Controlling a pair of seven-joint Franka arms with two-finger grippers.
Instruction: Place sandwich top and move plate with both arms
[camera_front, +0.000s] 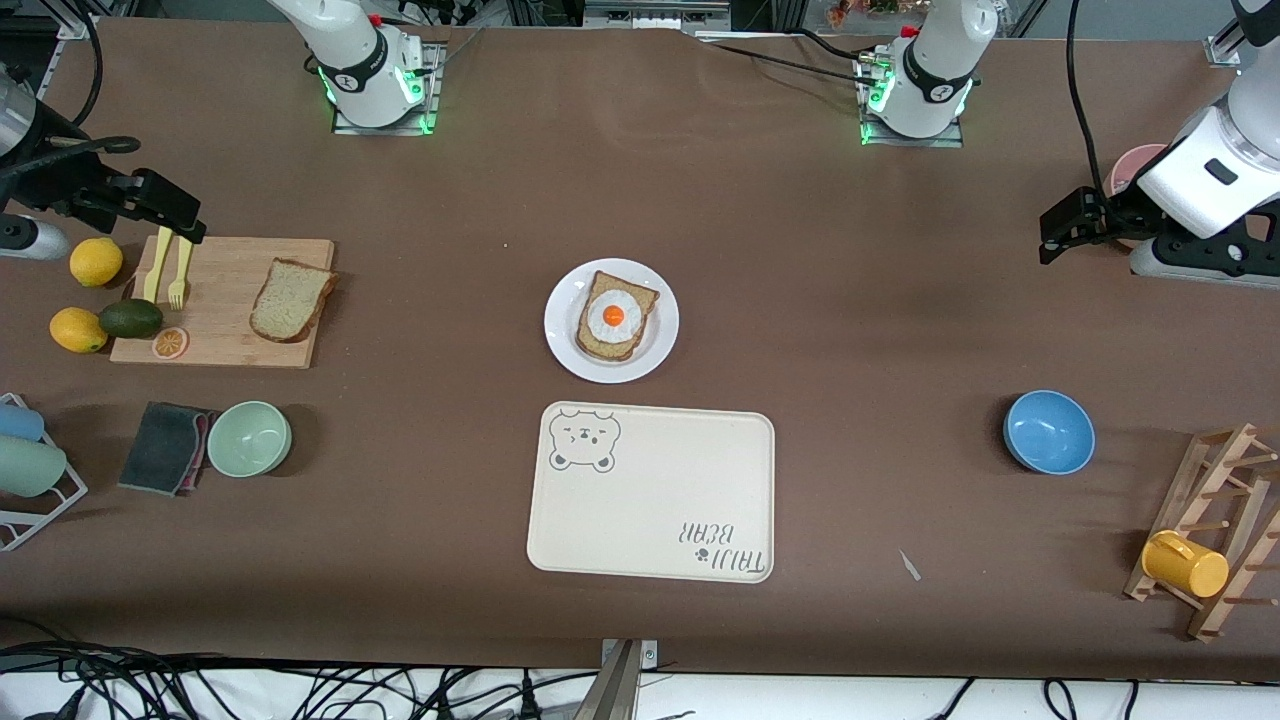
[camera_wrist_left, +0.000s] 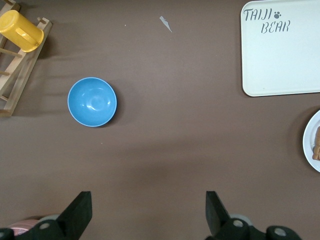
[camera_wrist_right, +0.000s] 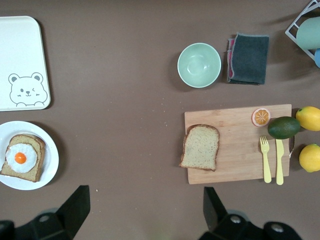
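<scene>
The sandwich top (camera_front: 292, 300), a porous light-brown slice with a darker crust, is laid flat on a wooden cutting board (camera_front: 225, 345), overhanging its edge toward the plate (camera_front: 563, 325). The smooth round white plate is set mid-table, bearing egg-topped bread (camera_front: 616, 316); bare brown table is seen all around it. The matte cream tray (camera_front: 650, 500) lies nearer the camera. The right gripper (camera_front: 150, 205) is held over the board's end and the left gripper (camera_front: 1065, 225) over bare table, both with fingers spread wide and empty.

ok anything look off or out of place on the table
Only a small pale scrap lying on the bare table between the bear tray and the wooden rack looks stray. Nothing is spilled or tipped.
</scene>
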